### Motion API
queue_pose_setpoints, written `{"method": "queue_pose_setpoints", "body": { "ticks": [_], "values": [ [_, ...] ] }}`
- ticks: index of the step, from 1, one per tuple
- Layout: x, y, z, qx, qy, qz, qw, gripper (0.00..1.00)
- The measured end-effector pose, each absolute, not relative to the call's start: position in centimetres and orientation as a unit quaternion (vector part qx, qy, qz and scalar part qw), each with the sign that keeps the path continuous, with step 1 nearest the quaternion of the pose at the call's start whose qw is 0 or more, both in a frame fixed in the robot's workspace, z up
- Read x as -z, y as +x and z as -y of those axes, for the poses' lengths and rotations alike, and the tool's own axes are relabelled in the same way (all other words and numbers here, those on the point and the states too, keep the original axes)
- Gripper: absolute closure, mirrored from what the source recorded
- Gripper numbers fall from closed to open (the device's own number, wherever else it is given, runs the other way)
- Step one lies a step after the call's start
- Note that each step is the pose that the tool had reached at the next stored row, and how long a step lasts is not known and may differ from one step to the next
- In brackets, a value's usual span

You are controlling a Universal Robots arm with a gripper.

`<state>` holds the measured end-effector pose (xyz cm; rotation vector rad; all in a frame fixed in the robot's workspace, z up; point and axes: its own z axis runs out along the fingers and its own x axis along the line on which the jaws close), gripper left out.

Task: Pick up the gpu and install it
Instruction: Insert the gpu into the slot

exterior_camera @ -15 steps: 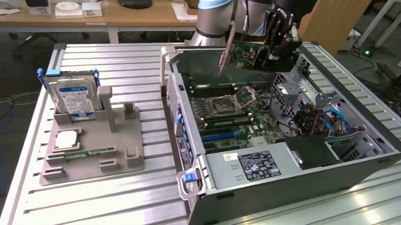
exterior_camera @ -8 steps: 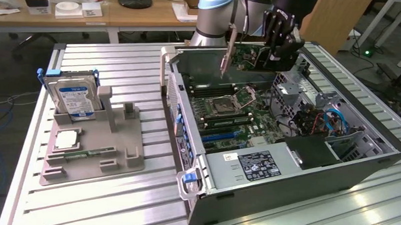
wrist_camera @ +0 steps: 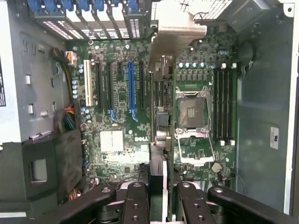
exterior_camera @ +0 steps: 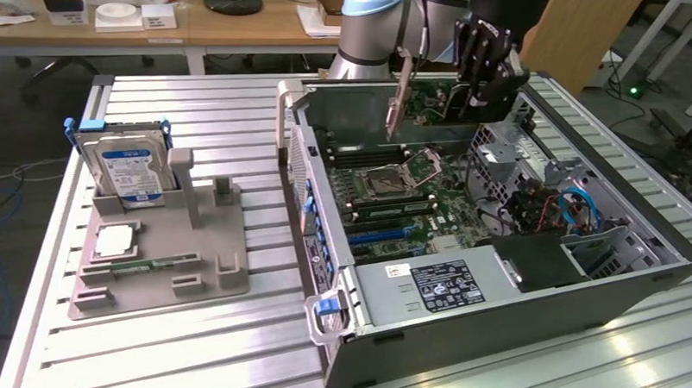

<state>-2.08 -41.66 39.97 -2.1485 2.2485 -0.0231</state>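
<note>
We see the gripper (wrist_camera: 159, 200) pinching the gpu (wrist_camera: 161, 93) edge-on, above the motherboard (wrist_camera: 112, 140). The card's long axis runs parallel to the blue expansion slot (wrist_camera: 131, 88), but it hangs just beside that slot, towards the CPU socket (wrist_camera: 191, 112).

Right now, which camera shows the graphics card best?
The exterior view: the graphics card hangs side-on in the claw above the open case. The wrist view sees it edge-on, between the claw's fingers.

Hard drive (exterior_camera: 126, 171) upright in grey fixture (exterior_camera: 200, 234); memory stick (exterior_camera: 157, 264) on its long edge.
</note>
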Motion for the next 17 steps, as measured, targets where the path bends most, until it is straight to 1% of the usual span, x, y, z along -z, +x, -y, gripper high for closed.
{"method": "queue_pose_setpoints", "body": {
  "ticks": [4, 17],
  "values": [
    [-39.8, -2.1, 41.7, 0.0, -0.698, -0.715, 0.023, 0.73],
    [-39.4, -3.7, 41.7, 0.0, -0.71, -0.704, 0.023, 0.73]
  ]
}}
